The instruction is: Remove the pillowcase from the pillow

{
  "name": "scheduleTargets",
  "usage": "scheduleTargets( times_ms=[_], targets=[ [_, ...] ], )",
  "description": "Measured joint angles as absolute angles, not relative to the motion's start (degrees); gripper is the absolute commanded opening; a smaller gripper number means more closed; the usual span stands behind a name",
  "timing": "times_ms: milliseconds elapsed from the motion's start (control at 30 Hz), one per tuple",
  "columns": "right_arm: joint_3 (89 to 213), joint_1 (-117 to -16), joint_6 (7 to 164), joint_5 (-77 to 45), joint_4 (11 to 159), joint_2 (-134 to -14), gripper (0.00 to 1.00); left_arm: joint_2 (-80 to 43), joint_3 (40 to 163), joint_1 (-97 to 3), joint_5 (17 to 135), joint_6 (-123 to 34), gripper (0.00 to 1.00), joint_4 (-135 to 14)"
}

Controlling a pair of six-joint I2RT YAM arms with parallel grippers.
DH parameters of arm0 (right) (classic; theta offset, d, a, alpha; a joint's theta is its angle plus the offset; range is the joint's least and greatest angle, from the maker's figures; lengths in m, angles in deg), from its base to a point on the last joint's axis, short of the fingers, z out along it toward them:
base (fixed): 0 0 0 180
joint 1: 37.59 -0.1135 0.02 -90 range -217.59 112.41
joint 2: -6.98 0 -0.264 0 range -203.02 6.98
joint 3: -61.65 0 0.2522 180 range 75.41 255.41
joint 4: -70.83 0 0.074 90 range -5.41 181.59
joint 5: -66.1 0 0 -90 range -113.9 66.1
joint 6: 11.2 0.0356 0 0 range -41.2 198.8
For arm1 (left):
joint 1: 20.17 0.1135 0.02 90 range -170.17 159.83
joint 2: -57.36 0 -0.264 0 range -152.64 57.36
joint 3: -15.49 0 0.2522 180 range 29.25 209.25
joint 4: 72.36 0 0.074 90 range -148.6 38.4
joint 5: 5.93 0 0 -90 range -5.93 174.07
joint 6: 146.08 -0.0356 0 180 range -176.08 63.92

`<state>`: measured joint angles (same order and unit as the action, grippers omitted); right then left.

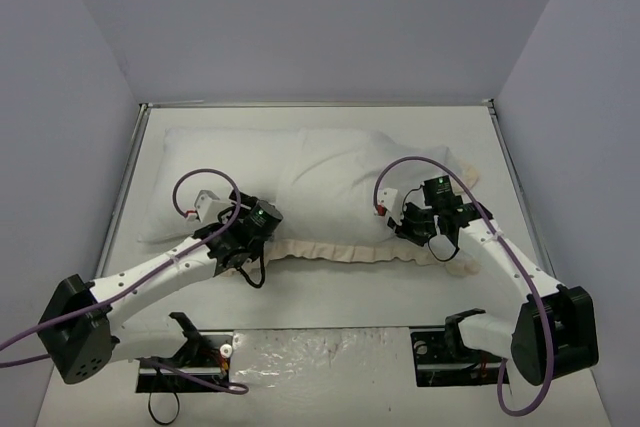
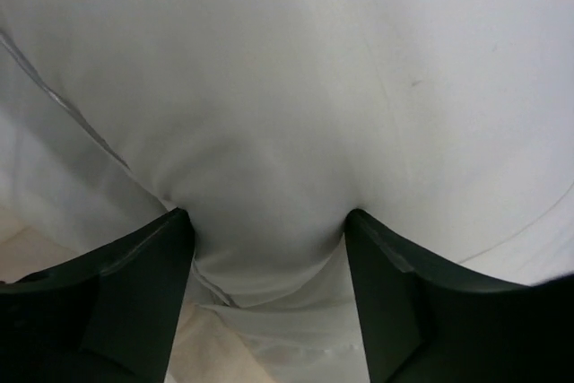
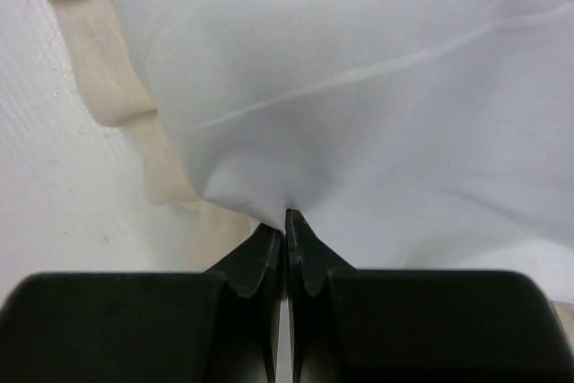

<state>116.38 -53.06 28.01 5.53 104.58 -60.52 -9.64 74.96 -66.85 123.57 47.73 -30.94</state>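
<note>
While the pillowcase (image 1: 340,172) lies across the far middle of the table (image 1: 330,297), we find the left gripper (image 2: 269,221) with jaws apart astride white cloth (image 2: 269,114), and the right gripper (image 3: 287,217) clamped on the pillowcase near its frill (image 3: 117,87). Closing the left jaws may pinch the pillow (image 1: 195,182) too.

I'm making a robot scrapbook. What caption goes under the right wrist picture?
Right claw shut, pinching a pucker of the white pillowcase beside its cream frill.
</note>
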Motion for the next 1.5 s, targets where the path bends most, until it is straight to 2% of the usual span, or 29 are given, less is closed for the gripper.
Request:
scheduleTargets(
  times_ms=[133, 167, 233, 267, 467, 600, 967, 1233, 1267, 1333, 1367, 1433, 1467, 1500],
  targets=[
    [117.3, -53.0, 28.7, 6.5, 104.9, -60.5, 0.0, -12.4, 72.7, -65.1, 123.6, 45.3, 0.4, -37.2],
    [117.6, -52.9, 28.9, 6.7, 105.0, -60.5, 0.0, -13.0, 72.5, -64.7, 123.5, 44.6, 0.29, -38.5],
    [118.2, -52.7, 29.3, 7.3, 105.4, -60.5, 0.0, -13.9, 72.4, -63.9, 123.1, 43.0, 0.17, -41.3],
    [118.7, -52.5, 29.4, 7.5, 105.7, -60.5, 0.0, -14.1, 72.2, -63.4, 122.9, 42.0, 0.04, -42.7],
    [122.1, -50.6, 30.5, 10.2, 107.5, -60.5, 0.0, -13.2, 71.4, -59.8, 119.9, 35.3, 0.02, -48.6],
    [124.9, -48.3, 31.4, 11.2, 108.9, -60.5, 0.0, -8.2, 71.4, -58.0, 117.8, 29.1, 0.02, -48.6],
    [130.3, -36.2, 32.2, 14.3, 109.4, -61.0, 0.0, 7.1, 76.6, -48.7, 116.8, 14.7, 0.02, -36.8],
    [130.3, -25.3, 30.3, 13.8, 109.5, -64.7, 0.01, 12.0, 76.6, -41.3, 116.5, 10.2, 0.02, -30.5],
    [130.3, -24.7, 29.4, 14.0, 109.9, -65.1, 0.19, 12.0, 76.6, -41.1, 116.0, 9.9, 0.02, -30.5],
    [130.6, -24.6, 26.7, 15.9, 113.2, -65.7, 0.42, 11.7, 76.6, -41.0, 114.7, 9.3, 0.02, -30.6],
    [131.1, -25.1, 25.2, 16.9, 115.3, -65.9, 0.61, 11.4, 76.6, -41.0, 113.9, 9.1, 0.02, -30.7],
    [132.0, -27.7, 22.7, 18.3, 118.4, -66.0, 0.76, 10.5, 76.6, -41.0, 112.5, 9.0, 0.02, -31.4],
    [132.3, -30.0, 21.6, 19.1, 119.5, -65.8, 0.96, 10.1, 76.6, -41.0, 112.0, 9.0, 0.02, -31.9],
    [132.4, -32.9, 20.7, 19.6, 120.2, -65.4, 1.0, 9.7, 76.6, -41.0, 111.4, 9.0, 0.02, -32.4]
  ],
)
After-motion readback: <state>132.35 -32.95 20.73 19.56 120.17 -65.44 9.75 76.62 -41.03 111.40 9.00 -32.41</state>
